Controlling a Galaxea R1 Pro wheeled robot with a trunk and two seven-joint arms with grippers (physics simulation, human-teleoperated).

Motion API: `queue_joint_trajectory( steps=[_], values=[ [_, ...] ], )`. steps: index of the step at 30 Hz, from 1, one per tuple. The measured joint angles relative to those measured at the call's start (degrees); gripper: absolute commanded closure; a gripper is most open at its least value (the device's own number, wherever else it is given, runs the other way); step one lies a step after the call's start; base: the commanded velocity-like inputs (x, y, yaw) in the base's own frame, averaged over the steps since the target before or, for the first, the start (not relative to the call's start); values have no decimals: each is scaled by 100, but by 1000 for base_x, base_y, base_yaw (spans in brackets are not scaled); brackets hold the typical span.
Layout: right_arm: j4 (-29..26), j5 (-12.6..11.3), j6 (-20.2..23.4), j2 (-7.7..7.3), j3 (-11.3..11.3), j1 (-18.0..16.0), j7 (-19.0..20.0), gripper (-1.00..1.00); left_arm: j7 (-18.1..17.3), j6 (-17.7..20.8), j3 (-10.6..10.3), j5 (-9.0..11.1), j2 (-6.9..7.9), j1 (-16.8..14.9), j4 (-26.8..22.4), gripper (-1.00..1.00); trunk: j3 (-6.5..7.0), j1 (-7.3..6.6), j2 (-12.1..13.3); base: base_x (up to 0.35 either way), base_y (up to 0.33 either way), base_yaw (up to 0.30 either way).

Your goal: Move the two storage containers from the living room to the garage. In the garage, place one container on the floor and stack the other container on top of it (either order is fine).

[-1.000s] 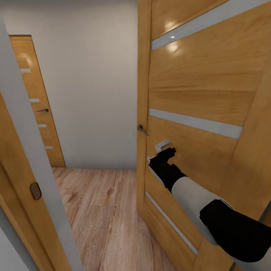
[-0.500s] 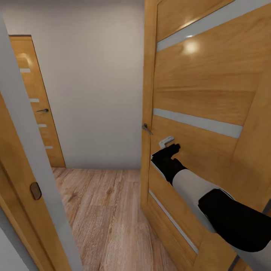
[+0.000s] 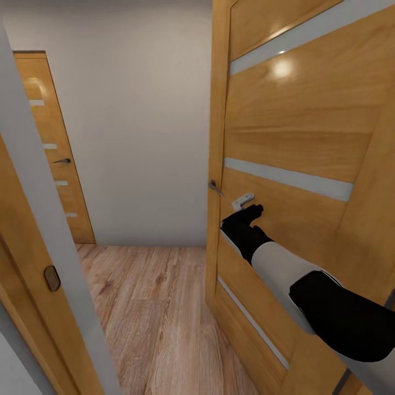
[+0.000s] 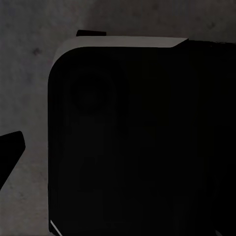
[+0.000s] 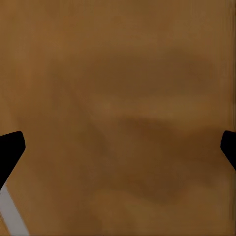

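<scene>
Right gripper (image 5: 120, 147) first: in the right wrist view the two dark fingertips sit at opposite edges of the picture with bare wood grain between them, so the jaws are spread wide and holding nothing. In the head view that gripper (image 3: 248, 211) is pressed up against the face of the open wooden door (image 3: 296, 120), a bit past the lever handle (image 3: 215, 187) on the door's edge. Looks to me like it's pushing the door out of the way rather than gripping anything.

Left side is murkier. The left wrist view has one dark fingertip (image 4: 11, 150) at the edge and a big dark rounded block, probably the robot's own body, over a grey mottled surface. Can't tell whether those jaws are spread or clenched.

Beyond the door there's a small hallway with wood-plank floor (image 3: 159, 307), a plain pale wall (image 3: 137, 109) and a second wooden door (image 3: 52, 148), which is closed.

The two storage containers aren't anywhere in these shots, and the robot is standing still at the door. My guess on handling: lidless plastic bins should be light and fairly stiff but with slick walls, so pinching over a top rim, one arm per side, seems the safest hold.
</scene>
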Motion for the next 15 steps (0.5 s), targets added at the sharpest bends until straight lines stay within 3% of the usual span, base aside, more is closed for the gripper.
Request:
queue_joint_trajectory(
  steps=[15],
  values=[
    [-715, -9, 26, 0, -20, 16, 62, -100, 0, 6, 1, 0, 0, 0, 0, -100, 0, 0, 0, 0, 0, 0]
  ],
)
